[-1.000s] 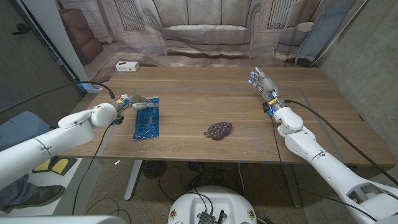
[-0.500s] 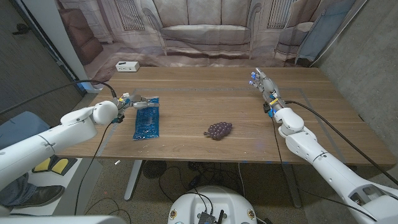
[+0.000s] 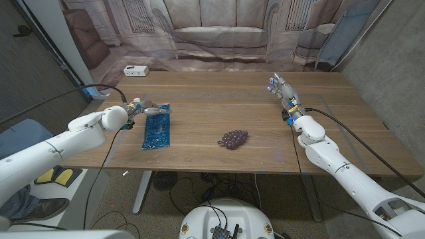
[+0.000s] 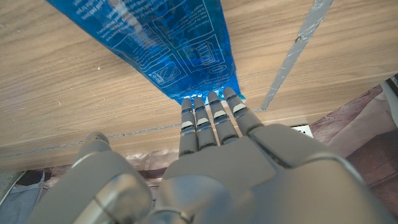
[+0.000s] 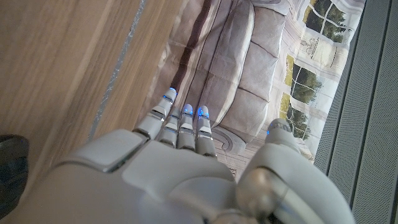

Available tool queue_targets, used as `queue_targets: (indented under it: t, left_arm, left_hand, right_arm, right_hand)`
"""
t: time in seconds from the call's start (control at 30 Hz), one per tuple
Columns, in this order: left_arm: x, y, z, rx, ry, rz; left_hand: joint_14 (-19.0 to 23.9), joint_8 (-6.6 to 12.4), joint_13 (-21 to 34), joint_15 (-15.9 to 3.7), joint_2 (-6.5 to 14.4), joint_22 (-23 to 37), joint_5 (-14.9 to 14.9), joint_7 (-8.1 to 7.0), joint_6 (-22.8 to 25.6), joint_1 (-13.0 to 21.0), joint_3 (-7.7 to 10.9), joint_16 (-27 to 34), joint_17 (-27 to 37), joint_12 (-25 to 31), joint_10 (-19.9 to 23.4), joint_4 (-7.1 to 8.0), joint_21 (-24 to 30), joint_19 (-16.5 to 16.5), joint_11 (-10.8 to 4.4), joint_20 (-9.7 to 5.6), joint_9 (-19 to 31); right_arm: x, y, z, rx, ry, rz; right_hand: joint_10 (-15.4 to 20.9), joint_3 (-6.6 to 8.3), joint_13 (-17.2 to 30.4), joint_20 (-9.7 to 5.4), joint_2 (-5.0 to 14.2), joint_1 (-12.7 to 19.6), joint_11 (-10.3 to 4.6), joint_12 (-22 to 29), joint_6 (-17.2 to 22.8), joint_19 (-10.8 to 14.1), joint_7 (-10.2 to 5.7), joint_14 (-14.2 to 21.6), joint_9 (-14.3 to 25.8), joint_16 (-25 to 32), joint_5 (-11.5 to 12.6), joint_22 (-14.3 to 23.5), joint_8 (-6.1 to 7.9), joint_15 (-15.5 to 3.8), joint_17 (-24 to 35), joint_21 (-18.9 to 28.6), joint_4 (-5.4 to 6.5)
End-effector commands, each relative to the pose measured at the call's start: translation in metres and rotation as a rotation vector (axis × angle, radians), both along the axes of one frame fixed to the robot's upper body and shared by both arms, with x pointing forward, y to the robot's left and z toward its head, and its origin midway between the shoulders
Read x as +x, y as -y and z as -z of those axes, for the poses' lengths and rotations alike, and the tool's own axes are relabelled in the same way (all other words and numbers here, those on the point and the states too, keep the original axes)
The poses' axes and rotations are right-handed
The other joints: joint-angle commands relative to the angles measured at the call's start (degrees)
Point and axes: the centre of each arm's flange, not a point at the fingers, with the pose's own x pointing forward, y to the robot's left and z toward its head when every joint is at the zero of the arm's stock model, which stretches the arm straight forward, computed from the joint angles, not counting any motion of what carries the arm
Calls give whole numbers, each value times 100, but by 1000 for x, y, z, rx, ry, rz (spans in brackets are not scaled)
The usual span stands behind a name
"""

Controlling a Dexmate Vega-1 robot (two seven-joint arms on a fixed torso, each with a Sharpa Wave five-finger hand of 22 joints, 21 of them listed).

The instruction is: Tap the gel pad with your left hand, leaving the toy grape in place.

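Over on my left side of the wooden table, the blue gel pad lies flat and lengthwise, running from near the front edge toward the back. My left hand sits right at the pad's far end, fingers straight and close together, holding nothing. From the left wrist camera the fingertips line up along the pad's short end, right at its edge, but I honestly can't tell whether they're pressing on it or just over it. A strip of grey tape runs across the wood just beside the pad's corner. The toy grape is a dark purple bunch near the middle of the table, well apart from the pad and from both hands. My right hand is way off on the other side, up over the far right part of the table, fingers stretched out and slightly apart, nothing in it; the right wrist camera shows its fingertips glowing blue. A white power strip sits at the back left corner.
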Motion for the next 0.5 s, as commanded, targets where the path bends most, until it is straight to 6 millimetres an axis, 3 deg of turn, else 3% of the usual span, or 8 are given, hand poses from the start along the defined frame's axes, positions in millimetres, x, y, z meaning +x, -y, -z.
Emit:
queue_targets:
  t: [0.03, 0.4, 0.5]
  left_arm:
    - [6, 5, 5, -2, -21, 4]
    - [6, 4, 14, -5, -38, -8]
    - [6, 3, 13, -2, -35, -15]
  left_hand:
    - [-41, 34, 20, 0, 50, 8, -4, 10, 75, 26, -22, -12, 13, 33, 21, -17, 32, 74, 29, -7, 26]
    - [-119, 16, 20, 3, 60, 6, -4, 27, 71, 38, -24, -51, 12, 13, -12, -27, 8, 49, 40, 14, 26]
    - [-155, -2, 20, 1, 62, 4, -4, 48, 44, 47, -26, -65, 11, 1, -37, -35, 0, 52, 73, -58, 27]
  right_arm:
    - [0, 3, -1, 2, 7, 4]
    - [0, 6, -2, 10, 0, 11]
    - [1, 6, -1, 10, -3, 12]
  right_hand:
    - [-10, -9, 14, -8, 32, 14, -4, -4, 12, -21, -17, -22, 12, -21, -8, 21, -8, 2, 6, 5, -31]
    - [-14, -10, 15, -4, 35, 14, -3, -4, 13, -25, -17, -22, 12, -20, -9, 22, -9, 10, 6, 9, -31]
    - [-11, -11, 15, -1, 37, 12, -5, -2, 10, -28, -20, -23, 12, -20, -10, 22, -10, 8, 7, 10, -29]
